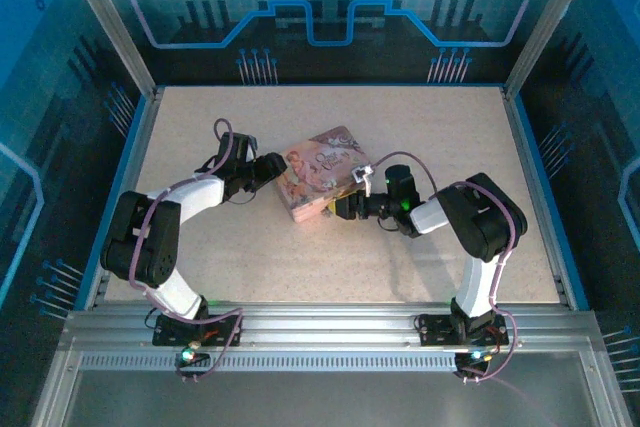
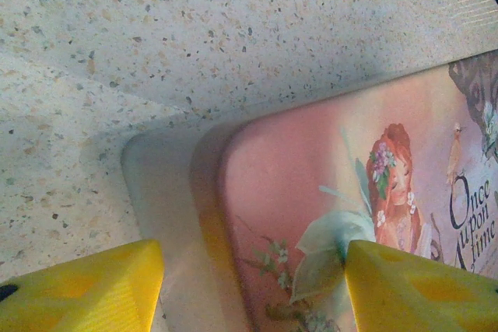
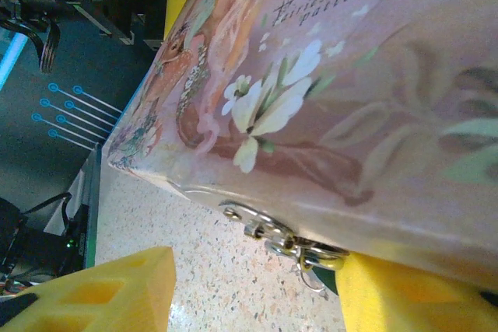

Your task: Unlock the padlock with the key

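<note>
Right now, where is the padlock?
In the right wrist view, the padlock hangs from the clasp on the side of the pink tin, inside the open right hand, close to one yellow finger.

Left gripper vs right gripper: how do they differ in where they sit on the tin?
Position: left gripper is at the pink tin's left side; right gripper is at its near right side.
Pose: left gripper's fingers straddle a tin corner, one over the printed lid; right gripper's fingers flank the metal hasp on the side wall.
Shared: yellow fingers, jaws standing apart, both at the tin.
</note>
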Controlling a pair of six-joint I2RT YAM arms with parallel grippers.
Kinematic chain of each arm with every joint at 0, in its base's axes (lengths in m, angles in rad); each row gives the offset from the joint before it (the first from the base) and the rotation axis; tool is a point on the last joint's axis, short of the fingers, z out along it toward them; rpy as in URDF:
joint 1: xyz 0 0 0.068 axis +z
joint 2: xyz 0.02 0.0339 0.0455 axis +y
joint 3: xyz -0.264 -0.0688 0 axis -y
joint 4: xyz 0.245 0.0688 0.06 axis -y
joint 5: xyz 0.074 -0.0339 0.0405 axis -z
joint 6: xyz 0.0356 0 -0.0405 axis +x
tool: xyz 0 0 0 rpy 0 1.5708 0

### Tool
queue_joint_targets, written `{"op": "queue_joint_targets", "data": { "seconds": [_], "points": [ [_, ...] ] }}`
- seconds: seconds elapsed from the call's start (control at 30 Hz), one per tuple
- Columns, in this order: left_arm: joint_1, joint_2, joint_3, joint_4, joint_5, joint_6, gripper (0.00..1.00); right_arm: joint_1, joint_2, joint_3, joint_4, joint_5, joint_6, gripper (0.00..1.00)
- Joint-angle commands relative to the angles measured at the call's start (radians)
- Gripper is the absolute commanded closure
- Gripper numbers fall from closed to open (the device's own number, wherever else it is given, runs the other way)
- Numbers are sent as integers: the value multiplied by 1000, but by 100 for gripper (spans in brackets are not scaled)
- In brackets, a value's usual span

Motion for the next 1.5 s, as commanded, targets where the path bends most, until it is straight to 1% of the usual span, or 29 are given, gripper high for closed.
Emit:
{"op": "queue_joint_targets", "data": {
  "seconds": [0.0, 0.23, 0.57, 0.73, 1.0, 1.23, 1.3, 1.47],
  "points": [
    [-18, 6, -13, -43, 2, -6, 36, -5, 11, -18, 29, -40, -13, 46],
    [-17, 3, -15, -40, -1, -6, 36, -8, 10, -26, 43, -53, -16, 55],
    [-18, -2, -20, -42, -7, -5, 36, -12, 11, -29, -1, -54, -40, 66],
    [-18, -4, -22, -42, -6, -6, 36, -12, 11, -23, -27, -54, -52, 75],
    [-18, -17, -22, -48, -12, -1, 36, -12, 8, -21, -62, -36, -65, 86],
    [-18, -32, -25, -54, -16, 0, 36, -14, 11, -20, -53, -18, -45, 98],
    [-18, -40, -29, -54, -18, -1, 36, -17, 9, -21, -52, -6, -29, 100],
    [-18, -57, -44, -61, -22, 2, 36, -27, -6, -53, 8, 31, 26, 100]
  ]
}}
